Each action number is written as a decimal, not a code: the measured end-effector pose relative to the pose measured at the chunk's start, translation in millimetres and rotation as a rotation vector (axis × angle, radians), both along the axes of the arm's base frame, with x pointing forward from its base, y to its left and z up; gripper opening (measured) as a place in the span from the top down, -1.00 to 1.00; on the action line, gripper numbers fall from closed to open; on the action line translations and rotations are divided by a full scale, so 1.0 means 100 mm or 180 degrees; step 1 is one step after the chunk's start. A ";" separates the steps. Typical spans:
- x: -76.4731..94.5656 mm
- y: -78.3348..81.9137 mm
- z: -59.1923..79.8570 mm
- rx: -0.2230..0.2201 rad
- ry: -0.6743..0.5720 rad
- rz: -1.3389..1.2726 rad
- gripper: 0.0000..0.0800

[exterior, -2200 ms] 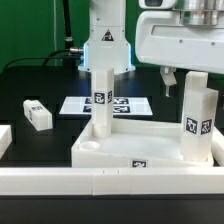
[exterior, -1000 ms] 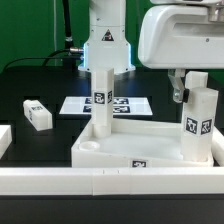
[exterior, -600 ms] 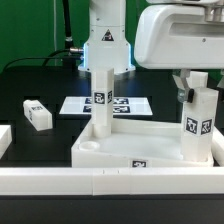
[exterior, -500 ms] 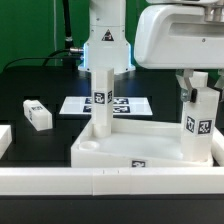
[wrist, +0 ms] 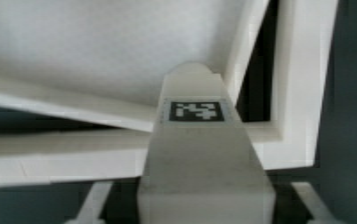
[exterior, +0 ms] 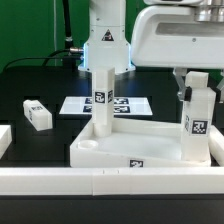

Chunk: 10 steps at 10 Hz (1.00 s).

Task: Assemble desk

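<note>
The white tray-like tabletop lies on the black table with three square white legs standing in it. One leg stands near the tray's far corner at the exterior view's left. The other legs stand at the tray's corners on the exterior view's right. My gripper is shut on the top of the nearer of these legs, a finger on each side. In the wrist view the held leg runs down to the tabletop, and my gripper clasps it, its fingers against the leg's sides.
A loose white leg lies on the table at the exterior view's left. The marker board lies behind the tray. A long white border rail runs along the front. The robot's base stands at the back.
The gripper shut on the near right leg's top. The leg has turned slightly, so its tag faces differently.
</note>
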<state>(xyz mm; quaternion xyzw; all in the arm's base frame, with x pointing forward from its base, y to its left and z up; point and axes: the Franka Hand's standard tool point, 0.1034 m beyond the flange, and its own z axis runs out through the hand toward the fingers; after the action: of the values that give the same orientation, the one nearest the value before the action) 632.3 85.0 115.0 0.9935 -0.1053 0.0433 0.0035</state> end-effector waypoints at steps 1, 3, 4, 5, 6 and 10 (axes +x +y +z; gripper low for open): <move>0.00 -0.01 0.00 0.0049 -0.0005 -0.0283 0.28; 0.01 -0.01 0.00 0.0152 -0.0022 -0.0902 0.28; 0.01 -0.03 0.00 0.0167 -0.0024 -0.1220 0.28; 0.00 -0.09 0.00 0.0154 -0.0021 -0.1494 0.28; 0.00 -0.14 0.00 0.0124 -0.0021 -0.1705 0.28; -0.06 -0.15 0.17 0.0142 0.0033 -0.1748 0.27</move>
<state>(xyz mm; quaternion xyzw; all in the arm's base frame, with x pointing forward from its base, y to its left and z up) 626.0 70.0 131.8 0.9278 -0.3716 0.0333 -0.0063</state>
